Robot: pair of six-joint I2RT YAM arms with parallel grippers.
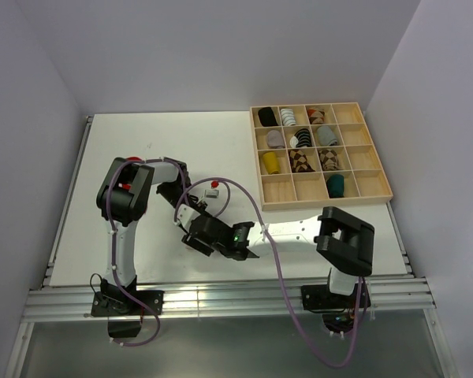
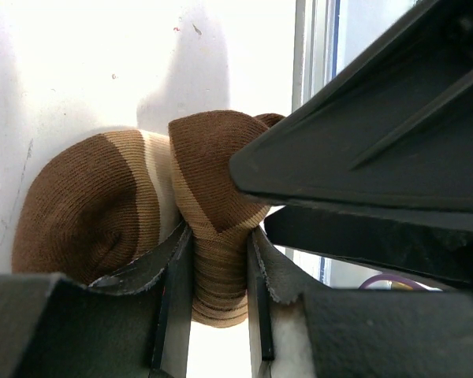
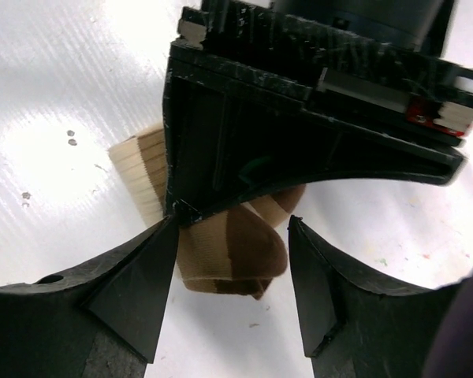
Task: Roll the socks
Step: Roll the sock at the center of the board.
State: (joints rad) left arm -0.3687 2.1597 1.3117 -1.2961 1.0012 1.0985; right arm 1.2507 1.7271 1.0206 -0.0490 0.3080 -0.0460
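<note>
Item: sock (image 2: pixel 87 205), brown with cream stripes, one of the lot to be rolled. Location: on the white counter (image 1: pixel 181 142), near its front middle, where both arms meet. Condition: partly folded over itself into a loose, rounded hump, with a ribbed end hanging out towards the left wrist camera. Holding: left fingers (image 2: pixel 169 303) are clenched on that ribbed end, the knit bunched in a thick wad between them. Right fingers (image 3: pixel 134 291) are spread, standing either side of the folded part; whether either one touches the fabric cannot be told. Handling, by judgement: light, soft, limp and stretchy, not fragile. It will sag and unroll unless kept pinched. The knit should grip the pads well enough, but a thin pinch may slide off one layer. The best hold is likely across the whole thickness of the fold or the cuff, catching every layer, not the rounded crown. Not shown: from above, the sock is fully covered by the two wrists. The left wrist view loses the sock's right side behind the other arm's black body. The right wrist view loses its upper part likewise. How many turns are made cannot be told. Also present: a wooden tray (image 1: pixel 372 183) at the far right, with several rolled bundles in its compartments, too small to identify singly. A red patch by the left arm's elbow may be fabric or hardware.
</note>
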